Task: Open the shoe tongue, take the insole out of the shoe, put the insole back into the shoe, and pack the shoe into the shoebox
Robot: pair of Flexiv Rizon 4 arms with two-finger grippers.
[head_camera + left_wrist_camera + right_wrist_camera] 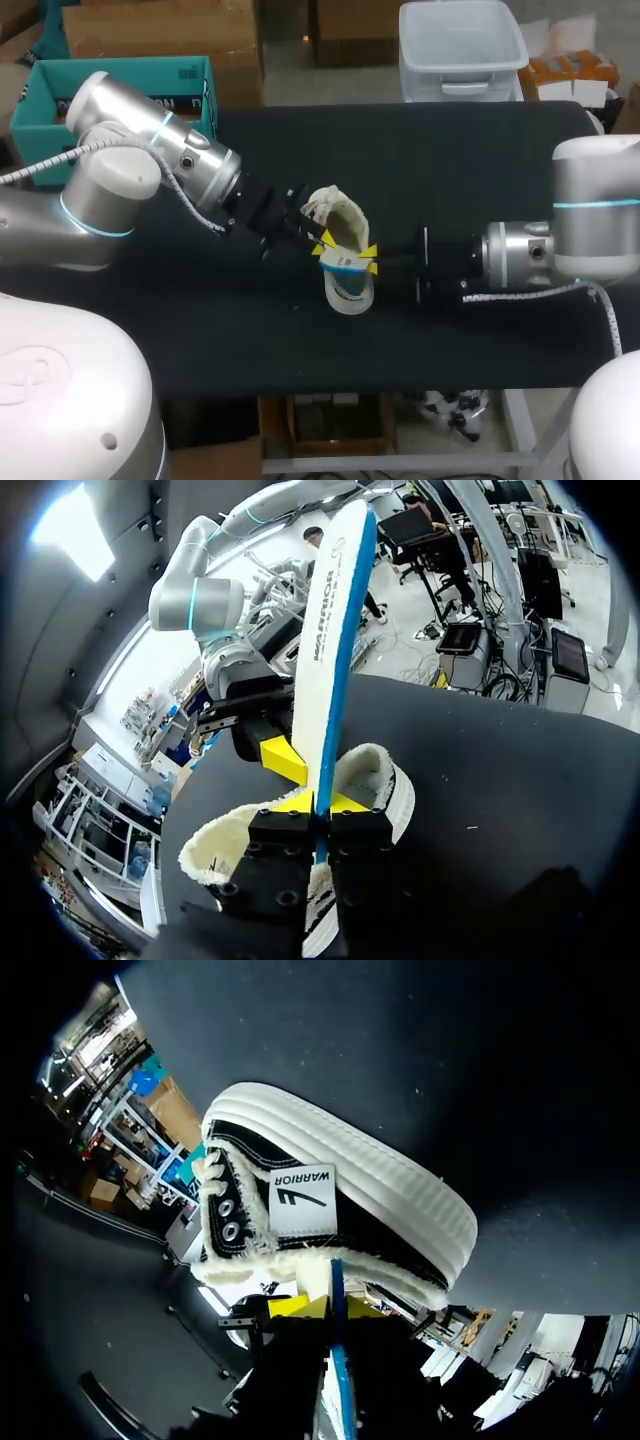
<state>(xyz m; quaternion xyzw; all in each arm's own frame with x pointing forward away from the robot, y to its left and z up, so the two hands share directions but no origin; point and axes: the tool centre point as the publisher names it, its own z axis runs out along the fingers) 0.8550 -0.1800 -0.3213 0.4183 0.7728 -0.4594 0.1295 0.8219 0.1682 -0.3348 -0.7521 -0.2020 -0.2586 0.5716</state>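
Yellow-tipped, the left gripper (320,803) is pinched tight on one end of the insole (335,650), a white strip with a blue edge that stands on edge and runs up and away from it. Meeting it from the opposite side, the right gripper (335,1308) is closed narrow on the same insole, which runs back between its fingers. Just beneath both lies the shoe (340,1190), black with a white ribbed sole, a white patch on its side and a pale fleecy lining. It rests on the black table (450,160), near the middle, between the two arms.
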